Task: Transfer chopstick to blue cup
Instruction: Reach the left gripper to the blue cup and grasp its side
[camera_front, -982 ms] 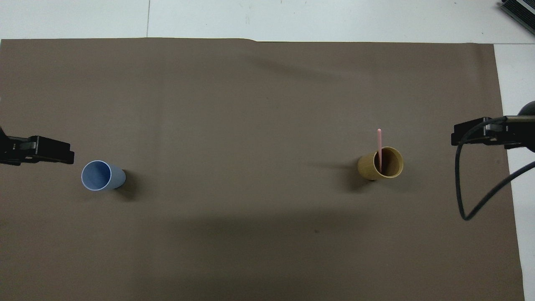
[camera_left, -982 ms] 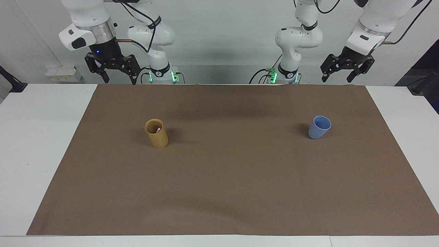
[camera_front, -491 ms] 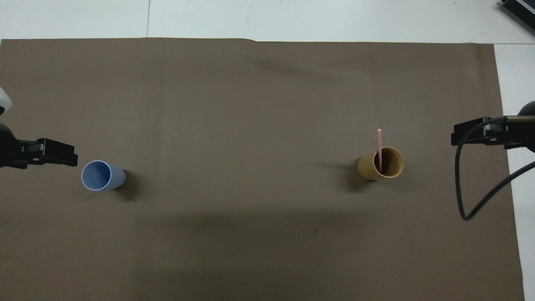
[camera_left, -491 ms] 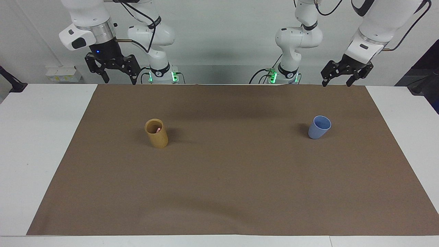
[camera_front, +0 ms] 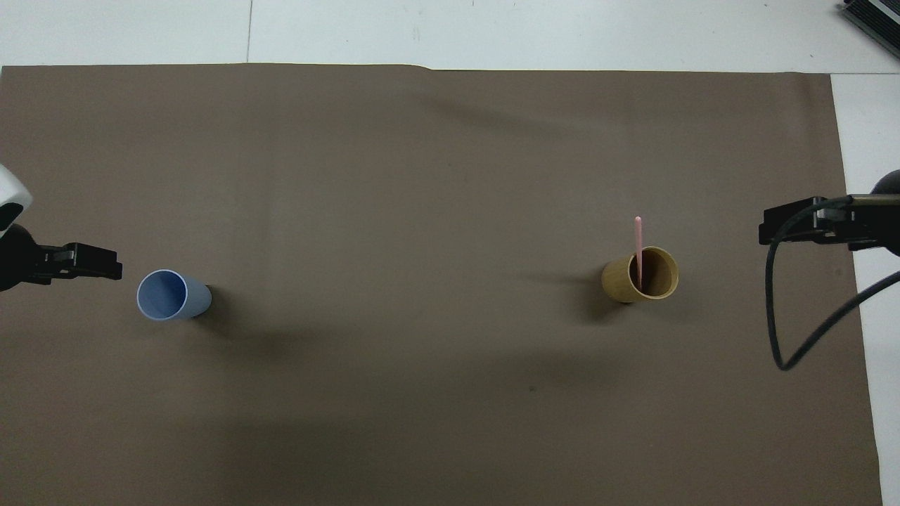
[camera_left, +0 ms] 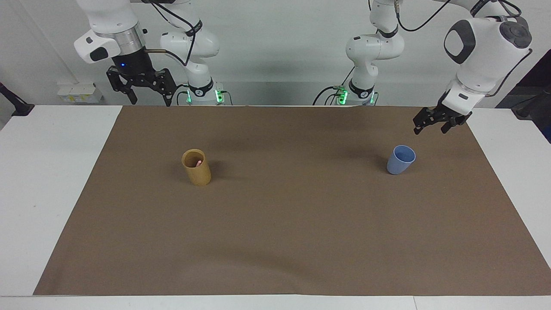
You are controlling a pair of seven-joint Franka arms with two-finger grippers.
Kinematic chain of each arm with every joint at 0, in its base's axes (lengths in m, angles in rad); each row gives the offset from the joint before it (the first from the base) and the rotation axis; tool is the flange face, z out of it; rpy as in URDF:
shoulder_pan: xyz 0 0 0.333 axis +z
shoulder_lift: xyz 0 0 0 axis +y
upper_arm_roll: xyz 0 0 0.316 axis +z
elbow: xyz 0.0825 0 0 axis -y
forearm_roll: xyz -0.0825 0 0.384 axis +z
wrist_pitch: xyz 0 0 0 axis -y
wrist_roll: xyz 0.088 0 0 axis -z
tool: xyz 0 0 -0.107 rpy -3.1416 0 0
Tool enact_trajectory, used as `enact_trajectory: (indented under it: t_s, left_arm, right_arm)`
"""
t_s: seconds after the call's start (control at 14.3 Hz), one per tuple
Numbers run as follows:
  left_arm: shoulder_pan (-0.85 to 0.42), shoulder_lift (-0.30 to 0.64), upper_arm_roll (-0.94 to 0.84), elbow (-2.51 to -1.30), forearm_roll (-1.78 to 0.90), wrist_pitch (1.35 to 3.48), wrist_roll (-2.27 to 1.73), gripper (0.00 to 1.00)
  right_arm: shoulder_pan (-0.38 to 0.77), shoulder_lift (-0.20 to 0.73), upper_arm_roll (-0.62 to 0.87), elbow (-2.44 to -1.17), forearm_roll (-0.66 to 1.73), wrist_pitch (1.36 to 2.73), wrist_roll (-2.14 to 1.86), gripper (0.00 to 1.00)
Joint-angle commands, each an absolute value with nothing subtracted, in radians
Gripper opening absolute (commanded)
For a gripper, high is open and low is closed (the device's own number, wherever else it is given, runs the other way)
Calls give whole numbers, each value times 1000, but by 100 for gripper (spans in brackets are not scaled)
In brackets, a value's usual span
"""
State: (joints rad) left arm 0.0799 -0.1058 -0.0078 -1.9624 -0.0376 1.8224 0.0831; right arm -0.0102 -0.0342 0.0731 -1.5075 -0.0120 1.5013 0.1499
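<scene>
Nothing moved yet, I judge: chopstick (camera_front: pixel 638 242) stands in the tan holder (camera_left: pixel 196 168), blue cup (camera_left: pixel 400 159) empty. Left gripper (camera_left: pixel 435 124) hovers near the cup, right gripper (camera_left: pixel 144 88) waits; both fingers spread, holding nothing.

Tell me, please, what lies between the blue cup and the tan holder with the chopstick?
Nothing: between the blue cup and the tan holder holding the chopstick only bare brown mat shows, clearest overhead.
</scene>
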Motion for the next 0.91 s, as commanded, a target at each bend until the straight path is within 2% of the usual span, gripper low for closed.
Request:
enact_trajectory:
  t_s: [0.0,0.56,0.63,0.77,0.84]
  left_arm:
    - [127,-149,-17,-2112,-26,1932,132,100]
    - [126,-164,-17,-2345,-26,2172,140,100]
    - [126,-163,-17,-2362,-26,2196,153,93]
    - [126,-157,-17,-2367,-26,2204,153,69]
    - [123,-156,-18,-2367,-26,2206,153,61]
  right_arm:
    - [-20,-28,74,-1491,11,1485,133,100]
    - [-34,-28,64,-1491,9,1485,133,100]
    - [-34,-28,64,-1491,9,1485,135,100]
    - [-34,-28,64,-1491,9,1485,135,100]
    - [-34,-28,64,-1491,9,1485,135,100]
